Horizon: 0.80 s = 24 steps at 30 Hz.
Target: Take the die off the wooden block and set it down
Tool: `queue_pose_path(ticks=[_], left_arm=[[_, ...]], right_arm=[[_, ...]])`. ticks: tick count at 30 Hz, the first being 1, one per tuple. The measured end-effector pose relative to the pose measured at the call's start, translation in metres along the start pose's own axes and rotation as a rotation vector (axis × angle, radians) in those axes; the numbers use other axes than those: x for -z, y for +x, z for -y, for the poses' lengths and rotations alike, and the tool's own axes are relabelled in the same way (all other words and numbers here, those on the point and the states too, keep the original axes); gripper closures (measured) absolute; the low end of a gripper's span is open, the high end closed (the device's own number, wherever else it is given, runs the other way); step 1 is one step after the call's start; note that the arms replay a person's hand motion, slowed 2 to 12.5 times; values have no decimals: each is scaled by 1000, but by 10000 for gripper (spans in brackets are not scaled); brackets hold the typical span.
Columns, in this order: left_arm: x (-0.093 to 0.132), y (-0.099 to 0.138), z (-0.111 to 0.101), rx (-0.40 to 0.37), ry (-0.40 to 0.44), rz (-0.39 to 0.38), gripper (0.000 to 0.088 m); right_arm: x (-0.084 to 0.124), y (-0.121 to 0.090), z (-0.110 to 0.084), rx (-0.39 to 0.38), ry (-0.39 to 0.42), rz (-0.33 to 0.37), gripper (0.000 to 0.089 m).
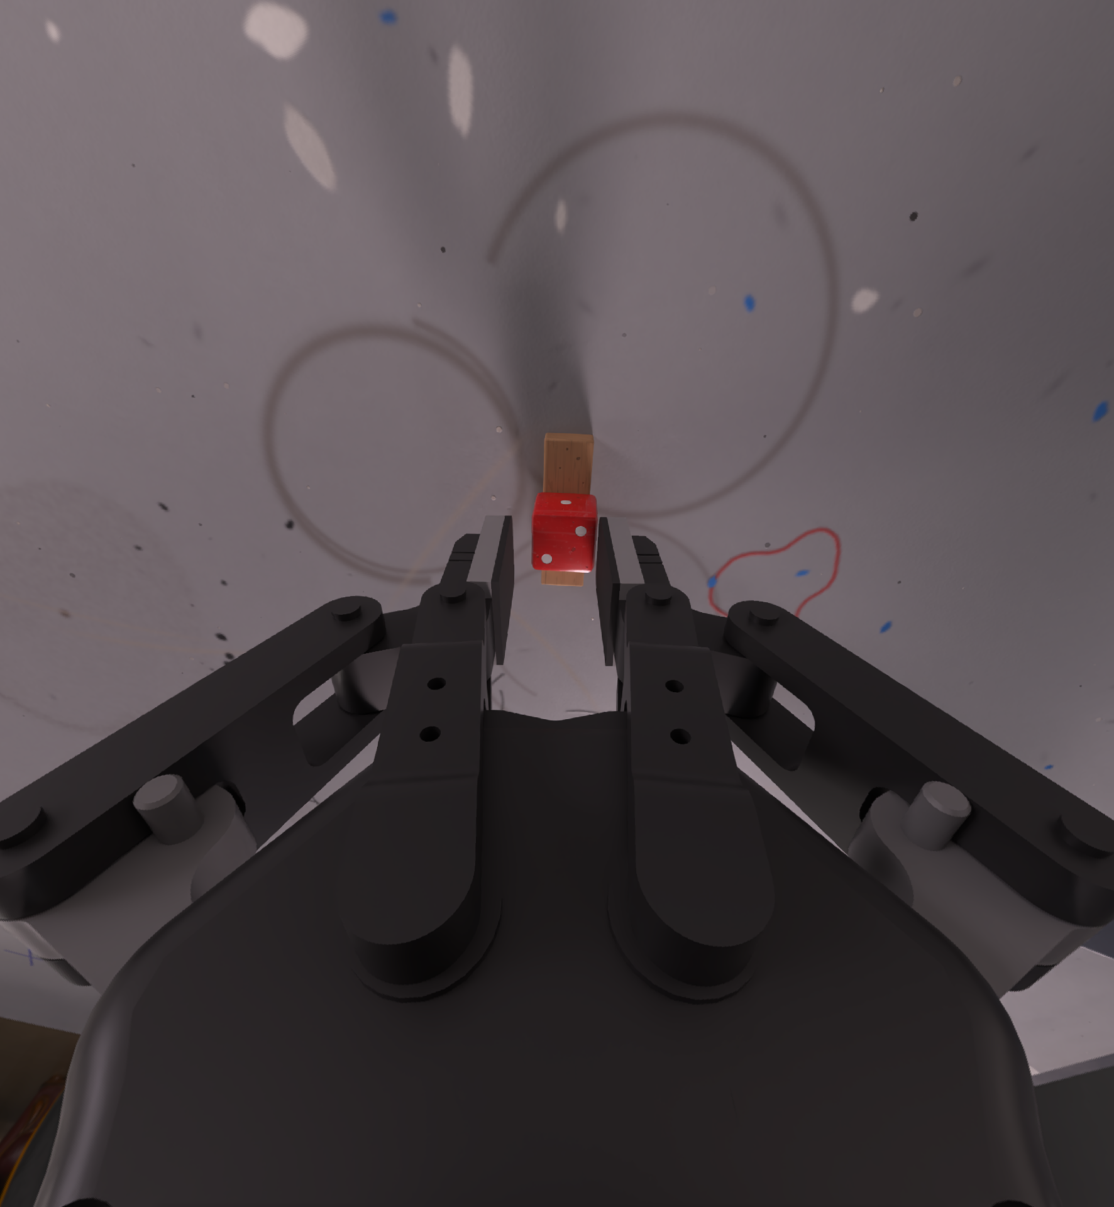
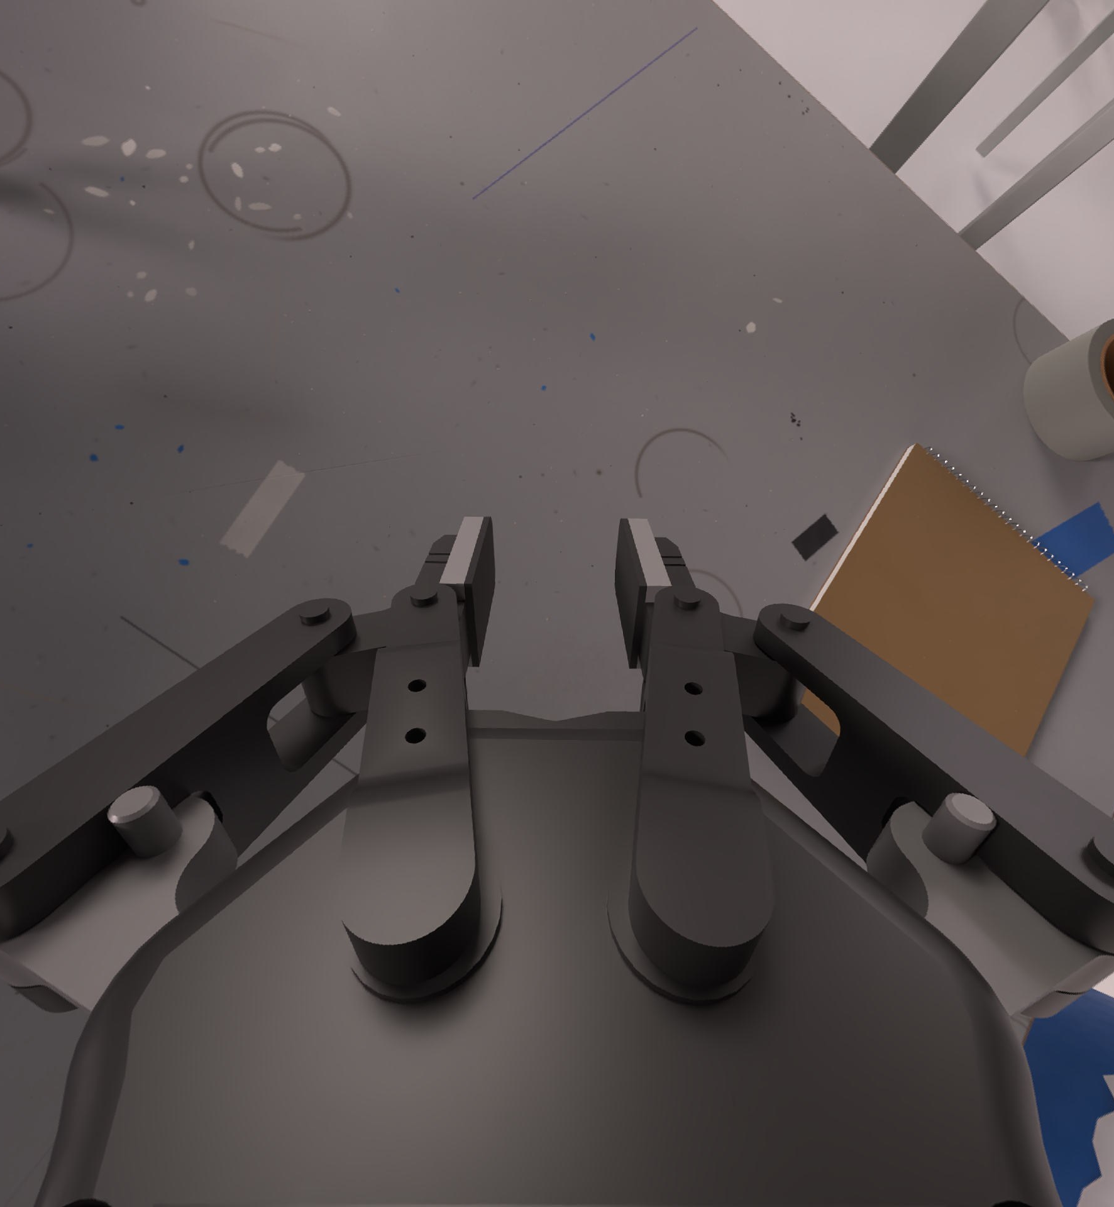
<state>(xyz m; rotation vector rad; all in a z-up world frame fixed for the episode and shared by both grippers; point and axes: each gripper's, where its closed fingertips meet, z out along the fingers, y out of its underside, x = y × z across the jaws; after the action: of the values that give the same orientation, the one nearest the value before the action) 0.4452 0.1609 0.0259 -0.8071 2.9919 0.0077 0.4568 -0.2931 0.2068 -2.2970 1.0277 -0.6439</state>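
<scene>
I read no text, labels or brand marks anywhere, only white pips on the red die (image 1: 564,541), one on its top face, two on the face toward my left camera

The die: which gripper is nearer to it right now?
Left. The left gripper is open with its fingertips flanking the die on the wooden block. The right gripper is open over bare table; no die shows in its view.

The red die with white dots (image 1: 564,539) hides the middle of the flat wooden block (image 1: 567,465). The picture edge cuts the grey tape roll with brown core (image 2: 1093,390).
</scene>
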Motion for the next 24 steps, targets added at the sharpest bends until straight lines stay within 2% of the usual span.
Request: queue_pose_path(ticks=[16, 24], left_arm=[[-7, 2, 1, -18, -34, -13, 695], [-7, 1, -1, -27, -51, 4, 702]], right_arm=[[0, 0, -1, 7, -8, 1, 554], [0, 1, -3, 12, -13, -3, 555]])
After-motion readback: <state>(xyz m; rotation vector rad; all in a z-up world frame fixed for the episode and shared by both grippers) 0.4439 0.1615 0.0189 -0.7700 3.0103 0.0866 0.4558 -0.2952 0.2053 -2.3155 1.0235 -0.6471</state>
